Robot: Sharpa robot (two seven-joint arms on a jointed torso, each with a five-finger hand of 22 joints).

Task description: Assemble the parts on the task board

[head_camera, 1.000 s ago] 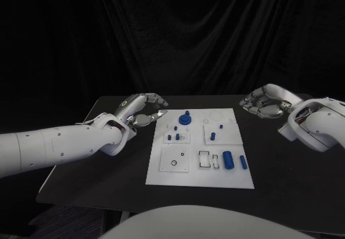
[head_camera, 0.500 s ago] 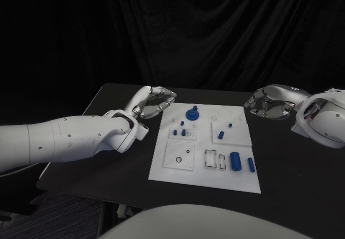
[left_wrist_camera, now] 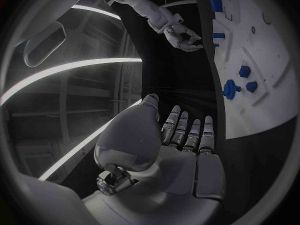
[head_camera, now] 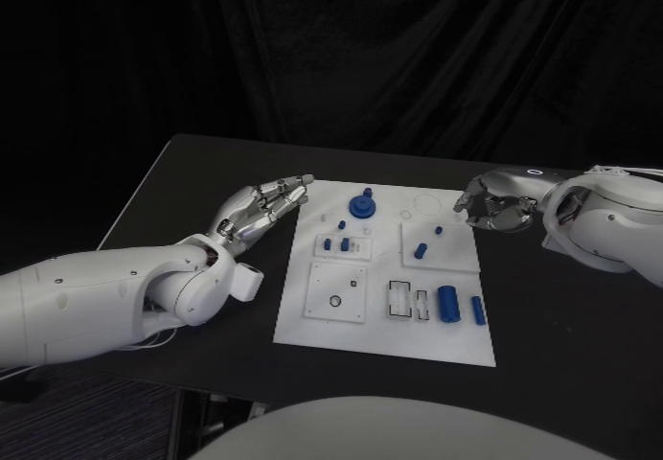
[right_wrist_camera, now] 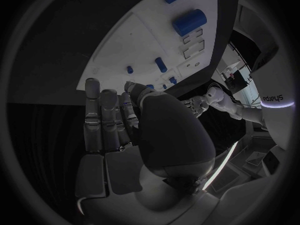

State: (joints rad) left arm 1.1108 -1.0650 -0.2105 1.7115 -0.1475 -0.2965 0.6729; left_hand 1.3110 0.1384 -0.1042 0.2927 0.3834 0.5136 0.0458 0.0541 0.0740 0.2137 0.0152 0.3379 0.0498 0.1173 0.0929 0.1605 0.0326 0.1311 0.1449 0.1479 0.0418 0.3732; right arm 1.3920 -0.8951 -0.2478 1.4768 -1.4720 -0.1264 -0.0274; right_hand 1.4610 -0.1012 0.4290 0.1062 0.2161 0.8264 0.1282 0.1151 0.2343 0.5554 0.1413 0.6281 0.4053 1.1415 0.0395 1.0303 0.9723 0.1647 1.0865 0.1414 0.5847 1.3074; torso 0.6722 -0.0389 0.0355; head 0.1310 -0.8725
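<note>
Head view puts the task board (head_camera: pixel 387 331) mid-surface with little assembled, as I judge it — two blue cylinders (head_camera: pixel 449 303) lie loose near its right edge, while a blue knob (head_camera: pixel 362 206) and small pegs (head_camera: pixel 336 244) stand upright. Both hands hold nothing: the left hand (head_camera: pixel 262 211) is flat with fingers extended beside the board's left edge, and the right hand (head_camera: pixel 494 204) is curled empty off its far right corner — so most work remains.

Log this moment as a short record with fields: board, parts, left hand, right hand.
board: white task board flat in the middle of the black table
parts: large blue cylinder and slimmer blue cylinder lying side by side; blue knob standing at the far end
left hand: left hand beside the board's left edge, fingers extended, holding nothing
right hand: right hand off the board's far right corner, fingers curled, holding nothing
</note>
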